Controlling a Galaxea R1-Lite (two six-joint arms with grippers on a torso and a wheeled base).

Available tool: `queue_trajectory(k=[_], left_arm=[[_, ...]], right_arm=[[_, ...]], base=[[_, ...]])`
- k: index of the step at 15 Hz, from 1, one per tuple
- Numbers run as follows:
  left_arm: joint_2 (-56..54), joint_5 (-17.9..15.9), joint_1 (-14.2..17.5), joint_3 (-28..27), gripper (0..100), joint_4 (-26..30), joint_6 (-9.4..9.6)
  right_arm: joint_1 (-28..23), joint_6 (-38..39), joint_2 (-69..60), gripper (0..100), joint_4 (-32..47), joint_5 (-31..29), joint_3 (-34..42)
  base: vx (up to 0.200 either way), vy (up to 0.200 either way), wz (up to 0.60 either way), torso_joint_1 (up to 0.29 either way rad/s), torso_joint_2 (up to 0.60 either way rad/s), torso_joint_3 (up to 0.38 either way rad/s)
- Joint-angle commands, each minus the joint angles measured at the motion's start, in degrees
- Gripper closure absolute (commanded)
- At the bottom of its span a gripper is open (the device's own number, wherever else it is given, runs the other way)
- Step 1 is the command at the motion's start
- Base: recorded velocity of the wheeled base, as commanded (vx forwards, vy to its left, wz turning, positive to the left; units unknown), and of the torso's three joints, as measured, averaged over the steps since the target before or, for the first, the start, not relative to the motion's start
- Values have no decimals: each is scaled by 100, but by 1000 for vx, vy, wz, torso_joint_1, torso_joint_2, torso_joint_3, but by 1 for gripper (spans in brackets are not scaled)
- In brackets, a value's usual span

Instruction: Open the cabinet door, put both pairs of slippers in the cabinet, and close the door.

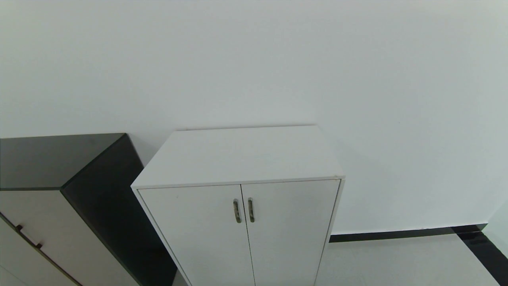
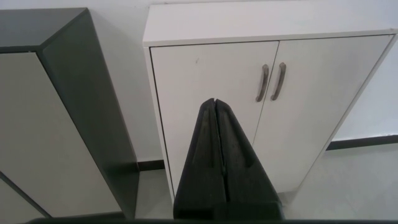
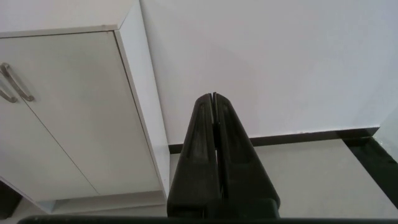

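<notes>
A white two-door cabinet (image 1: 238, 206) stands against the wall with both doors closed. Two metal handles (image 1: 243, 210) sit side by side at the inner edges of the doors. In the left wrist view my left gripper (image 2: 215, 102) is shut and empty, held some way in front of the left door (image 2: 211, 81), with the handles (image 2: 271, 82) off to one side. In the right wrist view my right gripper (image 3: 214, 98) is shut and empty, in front of the wall beside the cabinet's right side panel (image 3: 146, 106); the right door (image 3: 68, 112) and its handle (image 3: 15, 84) are visible.
A lower cabinet with a black top and side and pale fronts (image 1: 59, 198) stands close to the left of the white one. A black skirting strip (image 1: 397, 233) runs along the wall base. Pale floor (image 1: 397, 262) lies open to the right.
</notes>
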Motion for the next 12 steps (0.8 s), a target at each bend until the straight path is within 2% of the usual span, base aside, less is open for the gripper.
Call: queue_trajectory(k=[1, 12], left_arm=[[7, -2, 1, 0, 100, 0, -1], [7, -2, 1, 0, 100, 0, -1]], right_arm=[[-1, -4, -7, 100, 9, -4, 2], [-1, -4, -7, 100, 0, 5, 2]], base=[[0, 0, 0, 0, 0, 0], [0, 0, 0, 0, 0, 0]])
